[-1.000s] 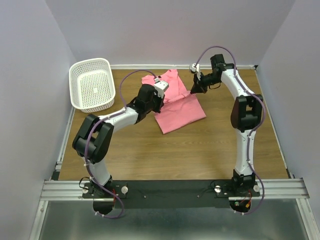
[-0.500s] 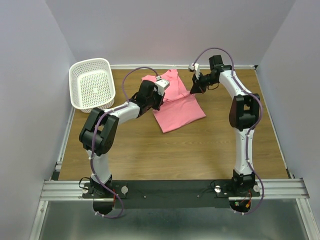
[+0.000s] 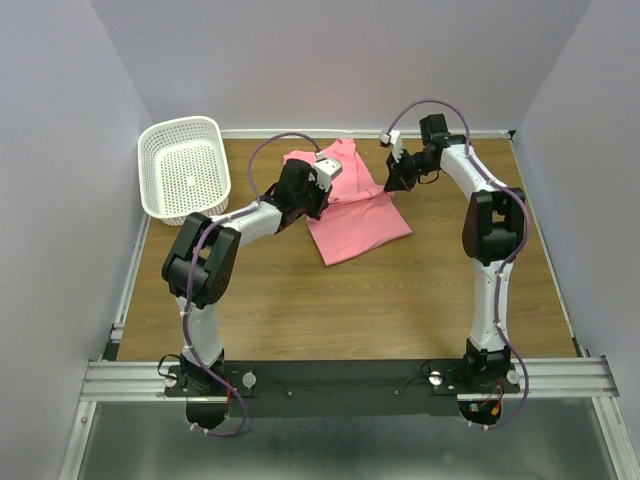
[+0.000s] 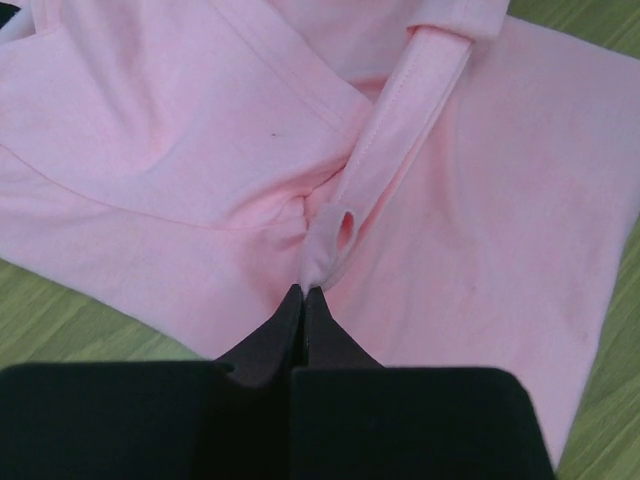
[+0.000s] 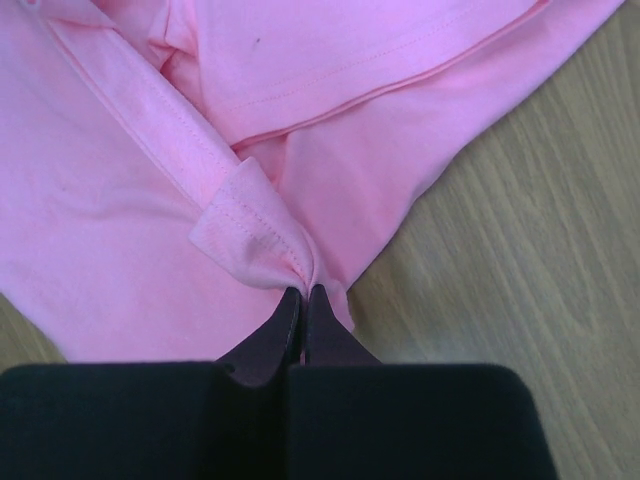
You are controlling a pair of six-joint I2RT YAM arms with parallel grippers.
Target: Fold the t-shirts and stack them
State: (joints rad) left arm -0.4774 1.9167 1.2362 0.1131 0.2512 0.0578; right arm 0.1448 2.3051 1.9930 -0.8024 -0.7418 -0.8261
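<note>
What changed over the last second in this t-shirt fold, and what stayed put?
The left arm swung its elbow inward and farther from its base, nudging the left tool slightly toward the far wall. Nothing grabbed or released: it and the right tool stay shut on pinched t-shirt folds. The right arm, shirt outline and basket hardly moved.

A white perforated basket (image 3: 184,170) sits at the far-left corner of the wooden table (image 3: 380,300).
</note>
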